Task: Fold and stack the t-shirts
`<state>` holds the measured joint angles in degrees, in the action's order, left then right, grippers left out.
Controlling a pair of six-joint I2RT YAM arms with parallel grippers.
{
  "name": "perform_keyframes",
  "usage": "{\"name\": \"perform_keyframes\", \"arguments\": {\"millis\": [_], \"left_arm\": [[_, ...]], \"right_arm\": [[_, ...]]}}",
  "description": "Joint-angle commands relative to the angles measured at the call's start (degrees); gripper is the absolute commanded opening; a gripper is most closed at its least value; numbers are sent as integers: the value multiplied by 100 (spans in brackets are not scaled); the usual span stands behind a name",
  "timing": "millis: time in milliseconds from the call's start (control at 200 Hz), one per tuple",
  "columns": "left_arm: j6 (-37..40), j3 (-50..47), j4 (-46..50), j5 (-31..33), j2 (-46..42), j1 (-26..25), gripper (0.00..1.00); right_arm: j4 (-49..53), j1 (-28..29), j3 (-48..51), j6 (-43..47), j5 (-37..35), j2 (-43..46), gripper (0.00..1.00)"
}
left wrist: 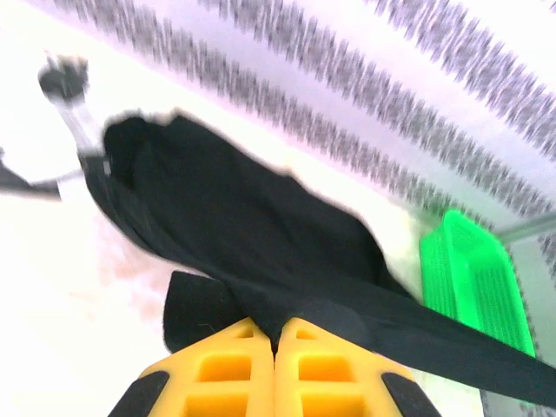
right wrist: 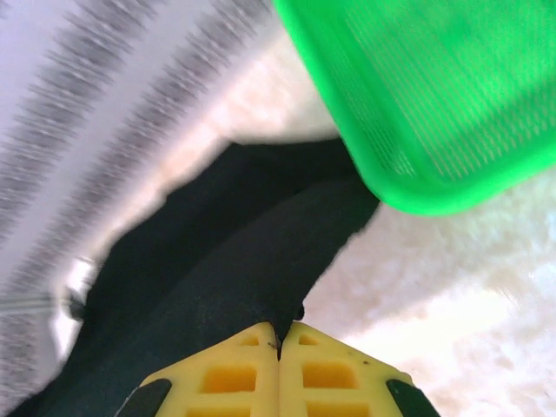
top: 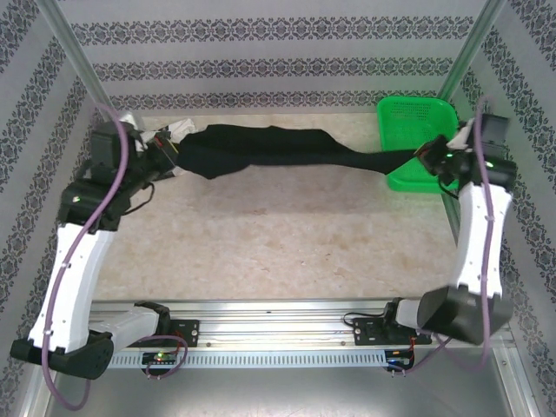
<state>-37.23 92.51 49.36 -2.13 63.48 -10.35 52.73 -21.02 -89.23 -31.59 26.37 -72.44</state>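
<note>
yellow fingers of the left gripper (left wrist: 275, 339) pinch one end of the black t-shirt (top: 261, 149); the right gripper (right wrist: 279, 340) pinches the other, beside the green basket (top: 415, 113). the shirt hangs stretched above the table (top: 278, 252). likely the spreading step; next it needs lowering flat.

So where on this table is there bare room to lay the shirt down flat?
Free: the wide middle of the table, between the stretched black shirt and the metal rail at the near edge. Crowded: the far edge, where the left gripper and right gripper pinch the shirt's ends, the green basket fills the right corner, and white cloth bunches at the left.
</note>
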Motion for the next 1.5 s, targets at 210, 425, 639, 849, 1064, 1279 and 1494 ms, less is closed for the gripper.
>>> {"name": "perform_keyframes", "arguments": {"millis": [210,425,639,849,1064,1279,1494], "left_arm": [[1264,2730,62,1048,526,98,0],[1359,4262,123,262,1781,185,0],[541,5479,56,-1087,3360,916,0],[-942,6812,-1568,-2392,5315,1454,0],[-2988,6915,-4288,-2753,6283,1734,0],[-3357,7070,-4966,-2533,6271,2210,0],[-3383,7053,-5630,-2573,6078,2736,0]], "right_arm": [[-1214,-447,-1888,-1823,2168,184,0],[-2057,-641,-2644,-2788,2382,-392,0],[-2128,-87,-2921,-2492,2090,-1294,0],[-1771,422,-5297,-2322,1972,-3641,0],[-3426,270,-8095,-4331,2168,-6060,0],[-6126,-47,-7729,-5539,1518,-6302,0],[-6929,-362,-7671,-5628,1242,-6238,0]]}}
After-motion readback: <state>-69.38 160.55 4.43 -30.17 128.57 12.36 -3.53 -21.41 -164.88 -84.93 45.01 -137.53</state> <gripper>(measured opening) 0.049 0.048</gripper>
